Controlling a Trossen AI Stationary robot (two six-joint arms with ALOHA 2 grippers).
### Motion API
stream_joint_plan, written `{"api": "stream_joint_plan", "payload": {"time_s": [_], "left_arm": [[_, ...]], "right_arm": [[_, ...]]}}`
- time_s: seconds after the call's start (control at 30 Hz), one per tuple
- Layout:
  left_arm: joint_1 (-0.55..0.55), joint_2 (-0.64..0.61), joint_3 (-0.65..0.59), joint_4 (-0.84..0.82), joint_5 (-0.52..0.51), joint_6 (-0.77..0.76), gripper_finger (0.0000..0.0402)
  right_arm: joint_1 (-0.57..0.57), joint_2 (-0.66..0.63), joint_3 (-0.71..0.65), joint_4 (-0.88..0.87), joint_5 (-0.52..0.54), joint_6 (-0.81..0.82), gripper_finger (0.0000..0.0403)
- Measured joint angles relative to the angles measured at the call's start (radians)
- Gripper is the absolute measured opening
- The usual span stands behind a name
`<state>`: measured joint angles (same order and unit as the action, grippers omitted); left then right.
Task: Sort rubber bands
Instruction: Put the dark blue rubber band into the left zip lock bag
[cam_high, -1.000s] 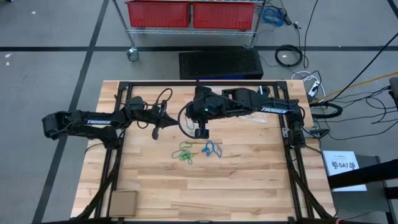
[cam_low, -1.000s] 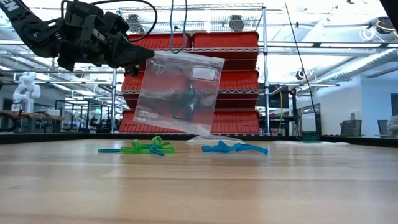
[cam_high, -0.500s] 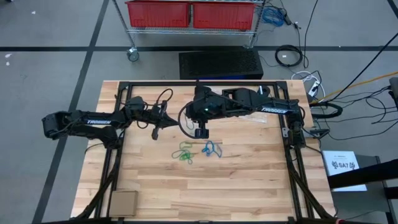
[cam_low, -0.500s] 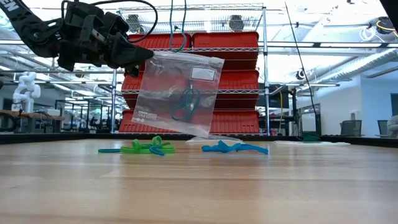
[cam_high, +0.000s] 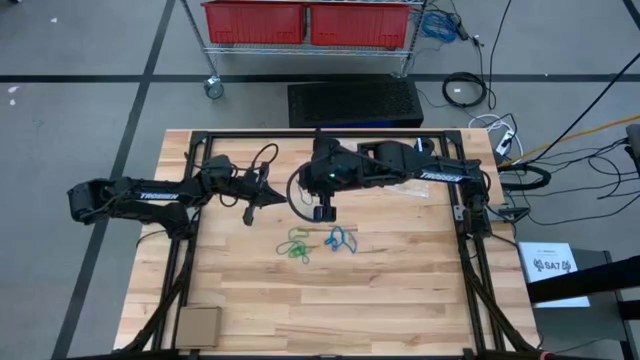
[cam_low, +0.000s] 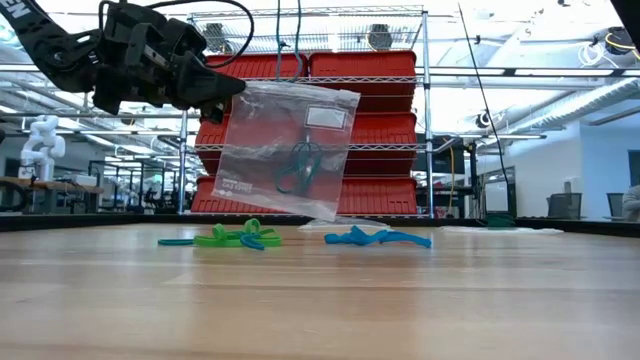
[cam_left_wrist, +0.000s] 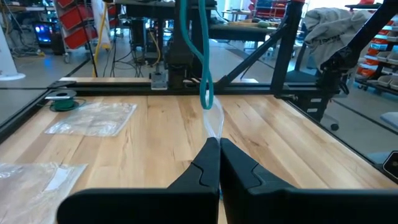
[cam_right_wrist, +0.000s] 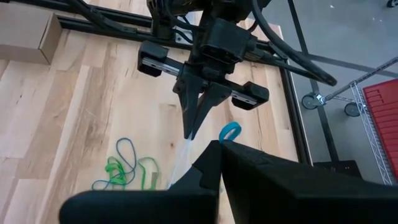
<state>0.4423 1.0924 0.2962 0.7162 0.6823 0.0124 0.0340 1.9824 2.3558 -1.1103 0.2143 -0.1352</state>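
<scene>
1. In the low view, nearest on the wooden surface (cam_low: 320, 300), two clusters of rubber bands lie side by side but apart: green rubber bands (cam_low: 237, 237) with a thin teal loop at their edge, and blue rubber bands (cam_low: 377, 238) next to them.
2. Above and behind them hangs a clear plastic bag (cam_low: 288, 148), held up off the surface, with a dark teal band (cam_low: 298, 165) inside it. Only this view shows the bag's full face and its white label strip.
3. The high view barely shows the bag, which hangs edge-on to it, but it places both clusters near the middle of the surface: green (cam_high: 295, 245), blue (cam_high: 339, 239).
4. That view also sorts the arms: the left end effector (cam_high: 254, 205) and the right end effector (cam_high: 322, 211) both sit just behind the bands, pointing toward each other.
5. The left wrist view shows the left end effector (cam_left_wrist: 219, 149) clenched on the thin top edge of the bag, fingers pressed together, with the teal band (cam_left_wrist: 205, 87) dangling beyond.
6. The right wrist view shows the right end effector (cam_right_wrist: 220, 148) likewise clenched, but on the dangling teal band. Beyond it, the left end effector faces it, fingers pinched to a point.
7. Farther off, the left wrist view reveals two more clear bags (cam_left_wrist: 93, 118) lying flat on the surface.
8. Red bins (cam_low: 365, 130) on a wire shelf fill the background.
</scene>
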Motion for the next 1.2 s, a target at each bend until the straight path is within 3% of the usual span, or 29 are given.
{"api": "stream_joint_plan", "payload": {"time_s": [1.2], "left_arm": [[0.0, 0.0, 0.0, 0.018, -0.009, -0.008, 0.0001]], "right_arm": [[0.04, 0.0, 0.0, -0.029, -0.036, 0.084, 0.0]]}}
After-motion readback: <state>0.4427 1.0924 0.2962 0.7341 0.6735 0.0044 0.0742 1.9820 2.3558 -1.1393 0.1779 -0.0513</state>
